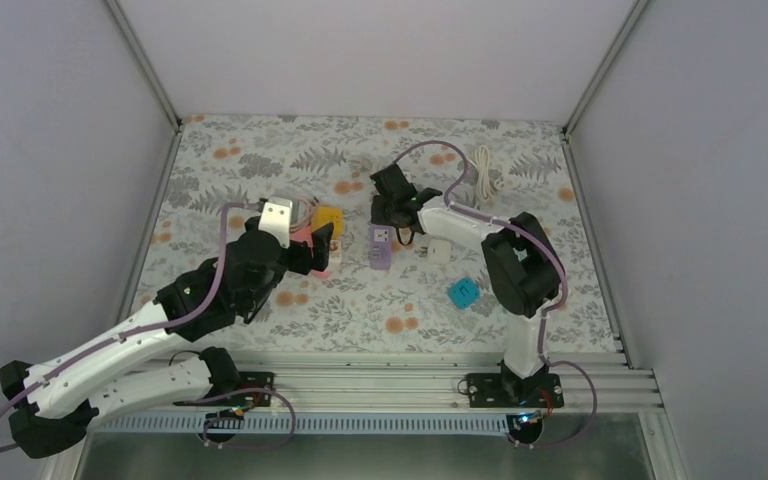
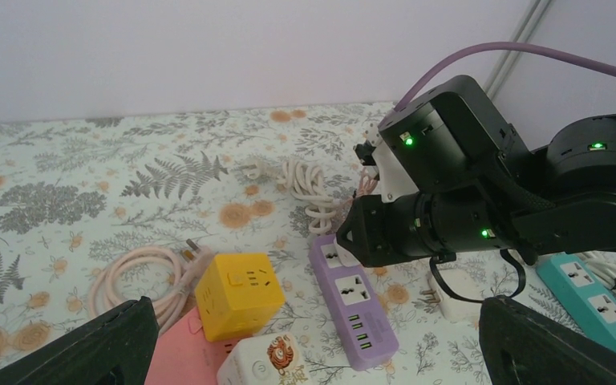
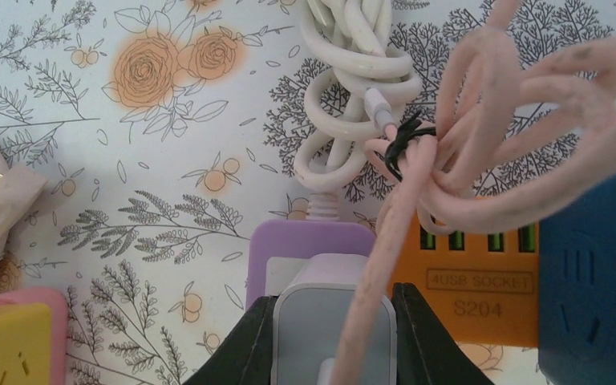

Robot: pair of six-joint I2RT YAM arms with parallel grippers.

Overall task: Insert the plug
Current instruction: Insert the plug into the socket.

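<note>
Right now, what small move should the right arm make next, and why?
Probably press the right gripper gently down toward the strip. It is shut on the white plug, which sits directly over the end of the purple power strip. Whether the pins are seated is hidden.

power strips 3: purple, teal, orange | cube sockets 3: yellow, white, blue | arms 2: left, right

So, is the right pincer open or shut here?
Shut: the right pincer has its fingers pressed against both sides of the white plug, over the purple power strip end.
</note>
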